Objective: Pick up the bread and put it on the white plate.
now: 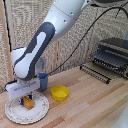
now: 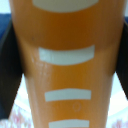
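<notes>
One loaf (image 1: 30, 103), one white dish (image 1: 42, 110), one yellow bowl (image 1: 60, 92), one blue cup (image 1: 43, 80), one toaster oven (image 1: 114, 55)

The loaf (image 1: 30, 103) is a small oblong orange-brown piece of bread lying on the white dish (image 1: 42, 111), near the middle of the plate. In the wrist view the bread (image 2: 65, 65) fills the frame, glossy orange with pale curved bars across it. The dish is round and flat, with a faint brownish rim pattern, resting on the wooden table.
</notes>
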Motion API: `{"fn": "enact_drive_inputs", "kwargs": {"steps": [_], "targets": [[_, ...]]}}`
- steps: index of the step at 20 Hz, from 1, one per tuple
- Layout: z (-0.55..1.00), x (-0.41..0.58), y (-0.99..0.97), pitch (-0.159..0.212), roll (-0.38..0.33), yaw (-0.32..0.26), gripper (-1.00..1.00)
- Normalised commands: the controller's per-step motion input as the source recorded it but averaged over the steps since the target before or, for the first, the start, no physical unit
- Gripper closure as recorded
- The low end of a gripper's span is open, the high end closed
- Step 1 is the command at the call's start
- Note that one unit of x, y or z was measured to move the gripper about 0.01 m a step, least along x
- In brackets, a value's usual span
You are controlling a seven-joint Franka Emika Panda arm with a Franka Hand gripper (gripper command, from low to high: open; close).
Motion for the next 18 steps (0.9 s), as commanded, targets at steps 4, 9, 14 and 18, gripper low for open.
{"fn": "enact_drive_inputs", "kwargs": {"steps": [4,9,14,18], "targets": [[-0.13,0.317,0.0,-0.038,0.0,0.0,1.0],[-0.04,0.229,0.0,-0.053,0.0,-0.004,-1.0],[0.14,0.114,0.0,-0.012,0.0,-0.016,-1.0],[0.65,0.067,-0.01,0.081,0.0,-0.063,-1.0]]}}
